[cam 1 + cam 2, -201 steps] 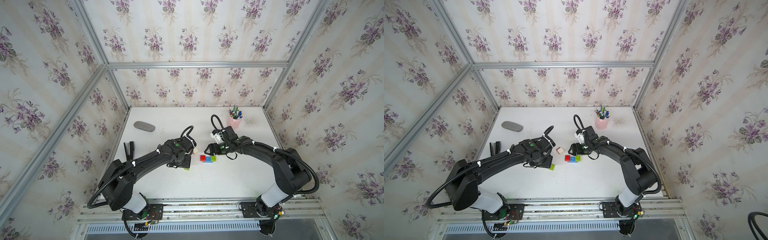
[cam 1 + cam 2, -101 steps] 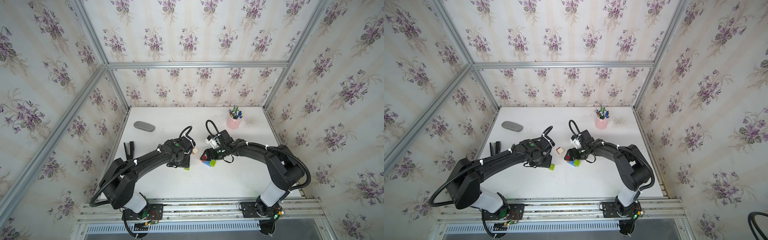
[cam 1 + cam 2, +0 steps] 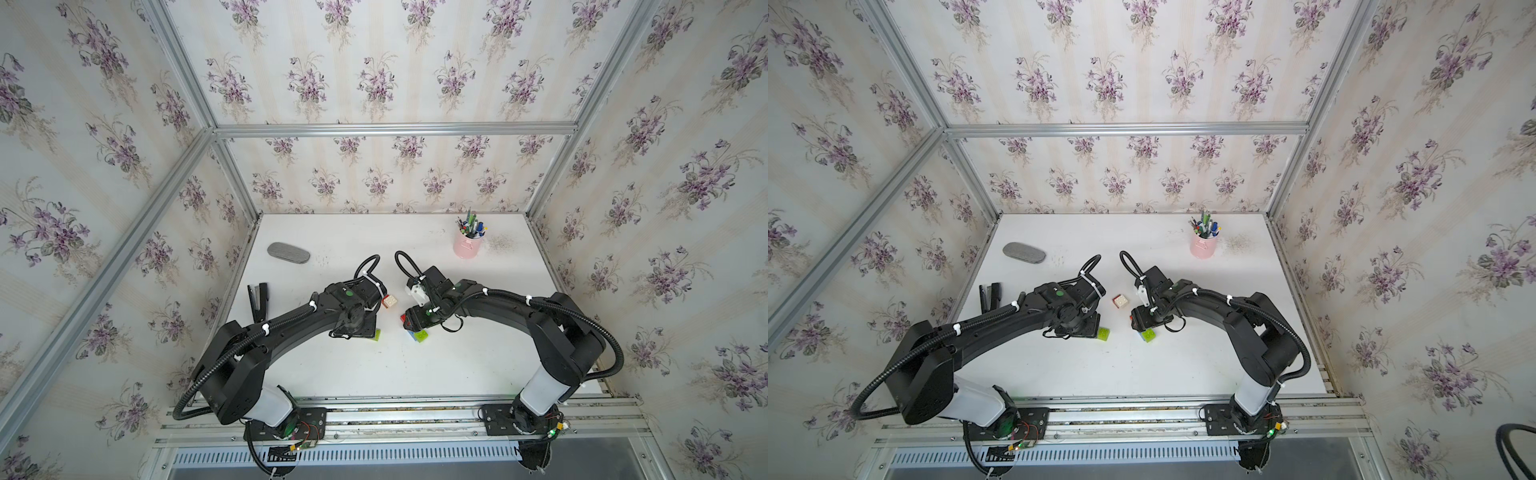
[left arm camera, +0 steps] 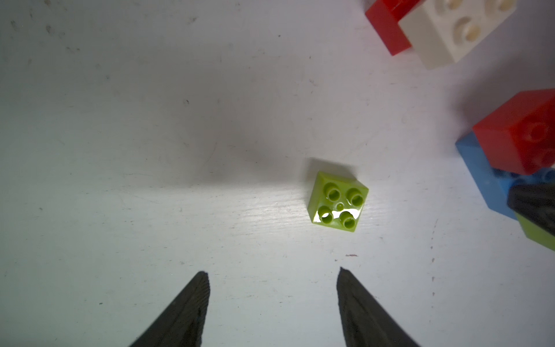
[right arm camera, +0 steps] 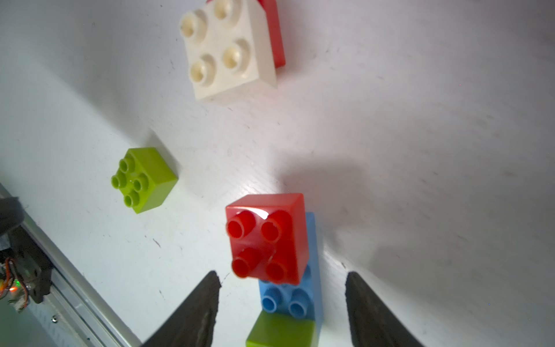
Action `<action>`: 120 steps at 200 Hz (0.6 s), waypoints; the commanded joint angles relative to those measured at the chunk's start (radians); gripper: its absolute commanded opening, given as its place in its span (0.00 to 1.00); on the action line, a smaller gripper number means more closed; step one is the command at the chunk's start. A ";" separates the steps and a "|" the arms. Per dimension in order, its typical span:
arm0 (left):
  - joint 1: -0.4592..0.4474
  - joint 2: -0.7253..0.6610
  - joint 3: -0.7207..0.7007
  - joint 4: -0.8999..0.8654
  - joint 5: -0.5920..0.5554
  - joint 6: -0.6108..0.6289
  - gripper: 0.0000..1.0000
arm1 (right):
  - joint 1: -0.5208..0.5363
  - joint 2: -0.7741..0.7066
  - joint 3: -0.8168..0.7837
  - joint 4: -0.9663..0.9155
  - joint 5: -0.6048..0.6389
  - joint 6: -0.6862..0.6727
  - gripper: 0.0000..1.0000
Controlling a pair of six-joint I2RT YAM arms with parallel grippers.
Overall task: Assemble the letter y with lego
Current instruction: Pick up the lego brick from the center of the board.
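Both jaws stand open. Your right gripper (image 5: 283,274) straddles the blue bar (image 5: 282,300) near the middle of the tabletop (image 3: 374,374) without touching it. Centre first, then close squarely on its long sides. The loose green brick (image 4: 338,199) lies just ahead of your left gripper (image 4: 271,270).

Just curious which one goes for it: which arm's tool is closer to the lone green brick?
Left. The left tool hovers just short of the lone green brick; the right tool straddles the blue bar, farther off.
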 commanded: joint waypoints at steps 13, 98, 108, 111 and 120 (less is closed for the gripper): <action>0.007 -0.006 -0.025 0.021 -0.008 -0.025 0.69 | 0.039 0.033 0.047 -0.069 0.124 -0.019 0.63; 0.015 -0.020 -0.050 0.030 -0.016 -0.042 0.69 | 0.073 0.083 0.081 -0.102 0.153 -0.027 0.54; 0.018 -0.021 -0.051 0.031 -0.016 -0.042 0.69 | 0.074 0.088 0.082 -0.105 0.150 -0.029 0.52; 0.018 -0.021 -0.052 0.031 -0.016 -0.042 0.69 | 0.075 0.089 0.083 -0.105 0.150 -0.030 0.51; 0.019 -0.021 -0.053 0.030 -0.016 -0.042 0.69 | 0.077 0.093 0.083 -0.105 0.151 -0.030 0.51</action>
